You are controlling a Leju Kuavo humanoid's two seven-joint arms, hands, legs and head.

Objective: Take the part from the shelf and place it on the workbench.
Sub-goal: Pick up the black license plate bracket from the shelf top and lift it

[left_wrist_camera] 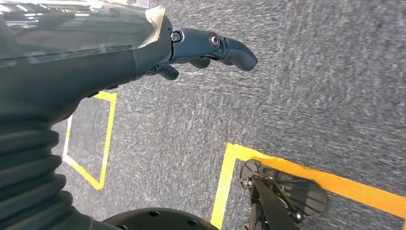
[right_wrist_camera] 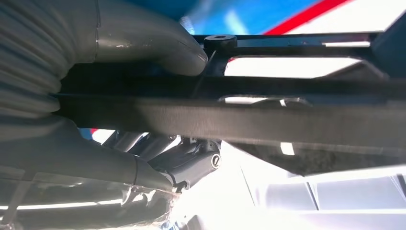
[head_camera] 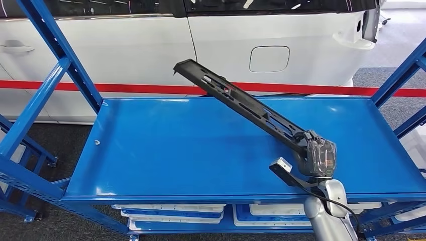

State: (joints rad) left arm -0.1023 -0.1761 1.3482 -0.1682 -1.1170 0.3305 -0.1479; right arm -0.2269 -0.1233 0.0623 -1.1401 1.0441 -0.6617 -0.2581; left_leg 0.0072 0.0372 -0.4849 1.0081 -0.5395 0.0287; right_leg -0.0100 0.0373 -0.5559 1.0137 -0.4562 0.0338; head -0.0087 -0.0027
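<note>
Right hand [head_camera: 317, 156] nearest, at shelf [head_camera: 150, 150] front edge toward its right end, clenched round near end of part [head_camera: 241, 103]. Right wrist view: thumb [right_wrist_camera: 143, 45] pressed on part's [right_wrist_camera: 268, 117] upper side, fingers [right_wrist_camera: 191, 160] wrapped beneath. Part long, black, slotted, tilted; far end raised above shelf's back edge, pointing at white car [head_camera: 281, 45] behind shelf. Blue deck left of part bare, wide room there. Left hand [left_wrist_camera: 206, 48] hangs over grey floor [left_wrist_camera: 311, 96], fingers loosely curled, holding nothing; yellow line [left_wrist_camera: 335, 184] below.
</note>
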